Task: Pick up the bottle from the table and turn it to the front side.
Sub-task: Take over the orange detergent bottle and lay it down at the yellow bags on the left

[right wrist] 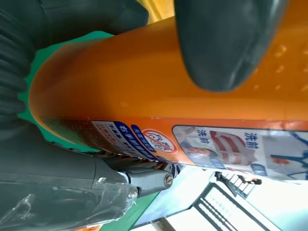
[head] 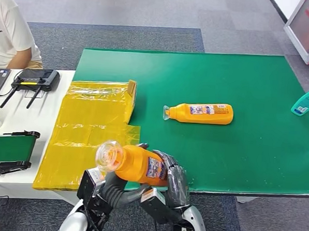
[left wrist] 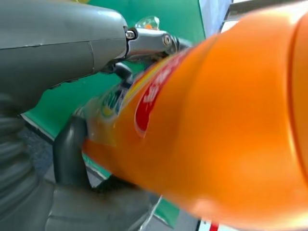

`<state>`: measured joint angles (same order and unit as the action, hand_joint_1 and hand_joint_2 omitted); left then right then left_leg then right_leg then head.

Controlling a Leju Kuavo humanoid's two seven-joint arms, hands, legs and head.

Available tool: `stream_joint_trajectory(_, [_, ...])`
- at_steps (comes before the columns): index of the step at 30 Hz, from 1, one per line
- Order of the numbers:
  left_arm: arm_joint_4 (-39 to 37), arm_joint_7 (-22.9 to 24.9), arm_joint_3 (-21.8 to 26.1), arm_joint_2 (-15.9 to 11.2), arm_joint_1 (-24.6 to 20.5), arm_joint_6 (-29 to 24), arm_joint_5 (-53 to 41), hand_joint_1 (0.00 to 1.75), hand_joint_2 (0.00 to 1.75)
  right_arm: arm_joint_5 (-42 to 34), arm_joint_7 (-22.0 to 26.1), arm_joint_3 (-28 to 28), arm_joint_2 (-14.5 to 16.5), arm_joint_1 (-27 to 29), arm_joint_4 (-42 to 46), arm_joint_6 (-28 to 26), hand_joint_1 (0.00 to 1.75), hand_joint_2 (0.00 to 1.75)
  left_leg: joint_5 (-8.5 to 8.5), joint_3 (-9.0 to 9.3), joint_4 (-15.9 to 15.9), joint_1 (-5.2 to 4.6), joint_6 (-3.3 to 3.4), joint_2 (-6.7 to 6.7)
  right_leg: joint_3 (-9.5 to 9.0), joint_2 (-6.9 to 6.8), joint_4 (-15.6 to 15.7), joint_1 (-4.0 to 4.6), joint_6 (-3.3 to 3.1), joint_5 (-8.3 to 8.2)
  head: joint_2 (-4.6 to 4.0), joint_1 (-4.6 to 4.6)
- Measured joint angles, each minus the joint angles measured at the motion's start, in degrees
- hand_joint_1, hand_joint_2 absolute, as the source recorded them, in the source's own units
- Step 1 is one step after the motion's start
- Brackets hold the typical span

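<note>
I hold an orange bottle with a clear cap in the air over the table's near edge, lying roughly level with the cap toward my left. My left hand grips it from below near the neck. My right hand wraps the base end. The left wrist view shows the bottle close up, with the hand's dark fingers curled against it. Seen from the right wrist, the thumb presses on the bottle above its printed label. A second orange bottle lies on its side on the green mat.
A flat piece of cardboard covered in yellow tape covers the mat's left part. At the right edge lies a teal spray bottle. On the white table to the left are a black controller and a small green belt unit. Behind them sits a person.
</note>
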<state>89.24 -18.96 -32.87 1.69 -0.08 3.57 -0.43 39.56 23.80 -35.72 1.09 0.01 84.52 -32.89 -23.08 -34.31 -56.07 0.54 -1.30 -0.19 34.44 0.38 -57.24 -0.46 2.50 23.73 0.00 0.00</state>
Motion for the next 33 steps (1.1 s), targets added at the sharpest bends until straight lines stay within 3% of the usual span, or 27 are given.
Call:
stream_joint_trajectory(3, [0.0, -0.17, 0.0, -0.34, -0.14, -0.34, -0.12, 0.48, 1.75, -0.02, -0.1, -0.27, -0.07, 0.02, 0.0, -0.13, 1.75, 1.75, 0.0, 0.0, 0.0, 0.0, 0.0, 0.0, 0.0, 0.0, 0.0, 0.0, 0.0, 0.0, 0.0, 0.0])
stream_joint_trajectory(6, [0.0, -0.58, 0.01, -0.36, -0.12, -0.67, -0.61, 0.58, 1.75, -0.08, -0.16, -0.39, -0.1, 0.02, 0.0, -0.19, 1.75, 1.75, 0.0, 0.0, 0.0, 0.0, 0.0, 0.0, 0.0, 0.0, 0.0, 0.0, 0.0, 0.0, 0.0, 0.01])
stream_joint_trajectory(10, [0.02, -1.19, 0.02, -0.36, -0.09, -1.03, -1.44, 0.58, 1.75, -0.11, -0.24, -0.49, -0.11, 0.03, -0.02, -0.4, 1.75, 1.75, 0.0, 0.0, 0.0, 0.0, 0.0, 0.0, 0.0, 0.0, 0.0, 0.0, 0.0, 0.0, 0.0, 0.01])
stream_joint_trajectory(11, [0.02, -1.25, 0.03, -0.36, -0.08, -1.09, -1.61, 0.56, 1.75, -0.11, -0.25, -0.5, -0.11, 0.03, -0.02, -0.43, 1.75, 1.75, 0.0, 0.0, 0.0, 0.0, 0.0, 0.0, 0.01, 0.0, 0.0, 0.0, 0.0, 0.0, 0.0, 0.01])
stream_joint_trajectory(13, [0.02, -1.3, 0.03, -0.36, -0.05, -1.17, -1.86, 0.36, 1.75, -0.11, -0.28, -0.53, -0.11, 0.03, -0.04, -0.45, 1.75, 1.75, 0.0, 0.0, 0.0, 0.0, 0.0, 0.0, 0.01, 0.0, 0.0, 0.0, 0.0, 0.0, 0.0, 0.01])
stream_joint_trajectory(14, [0.02, -1.32, 0.03, -0.36, -0.03, -1.19, -1.94, 0.41, 1.75, -0.11, -0.3, -0.54, -0.11, 0.03, -0.05, -0.45, 1.75, 1.75, 0.0, 0.0, 0.0, 0.0, 0.0, 0.0, 0.01, 0.0, 0.0, 0.0, 0.0, 0.0, 0.0, 0.0])
stream_joint_trajectory(16, [0.04, -1.43, 0.02, -0.36, 0.04, -1.3, -2.13, 0.96, 1.75, -0.12, -0.31, -0.56, -0.11, 0.03, -0.1, -0.46, 1.75, 1.75, 0.0, 0.0, 0.0, 0.0, 0.0, 0.0, 0.01, 0.0, 0.0, 0.0, 0.0, 0.0, 0.0, 0.01])
stream_joint_trajectory(17, [0.08, -1.52, 0.01, -0.38, 0.09, -1.44, -2.28, 0.94, 1.75, -0.13, -0.32, -0.56, -0.11, 0.03, -0.15, -0.46, 1.75, 1.75, 0.0, 0.0, 0.0, 0.0, 0.0, 0.0, 0.01, 0.0, 0.0, 0.0, 0.0, 0.0, 0.0, 0.01])
stream_joint_trajectory(18, [0.15, -1.66, 0.0, -0.43, 0.15, -1.61, -2.45, 0.74, 1.75, -0.13, -0.32, -0.57, -0.11, 0.04, -0.22, -0.46, 1.75, 1.75, 0.0, 0.0, 0.0, 0.0, 0.0, 0.0, 0.01, 0.0, 0.0, 0.0, 0.0, 0.0, 0.0, 0.01])
stream_joint_trajectory(20, [0.41, -2.0, -0.06, -0.63, 0.38, -1.94, -2.84, 0.01, 1.75, -0.14, -0.32, -0.59, -0.11, 0.03, -0.44, -0.45, 1.75, 1.75, 0.0, 0.0, 0.0, 0.0, 0.0, 0.0, 0.01, 0.0, 0.0, 0.0, 0.0, 0.0, 0.0, 0.01])
stream_joint_trajectory(31, [1.61, -2.92, -0.61, -1.19, 1.67, -2.78, -4.03, 0.0, 1.75, -0.37, -0.32, -0.61, -0.11, 0.02, -2.38, -0.16, 1.75, 1.75, 0.0, 0.0, 0.0, 0.0, 0.0, 0.0, 0.03, 0.0, 0.0, 0.0, 0.0, 0.0, 0.0, 0.01])
stream_joint_trajectory(32, [1.62, -2.92, -0.61, -1.23, 1.69, -2.79, -4.03, 0.16, 1.75, -0.4, -0.32, -0.61, -0.11, 0.02, -2.51, -0.15, 1.75, 1.75, 0.0, 0.0, 0.0, 0.0, 0.0, 0.0, 0.03, 0.0, 0.0, 0.0, 0.0, 0.0, 0.0, 0.01])
stream_joint_trajectory(33, [1.62, -2.94, -0.61, -1.27, 1.72, -2.8, -4.03, 0.6, 1.75, -0.43, -0.32, -0.61, -0.11, 0.02, -2.64, -0.13, 1.75, 1.75, 0.0, 0.0, 0.0, 0.0, 0.0, 0.0, 0.03, 0.0, 0.0, 0.0, 0.0, 0.0, 0.0, 0.0])
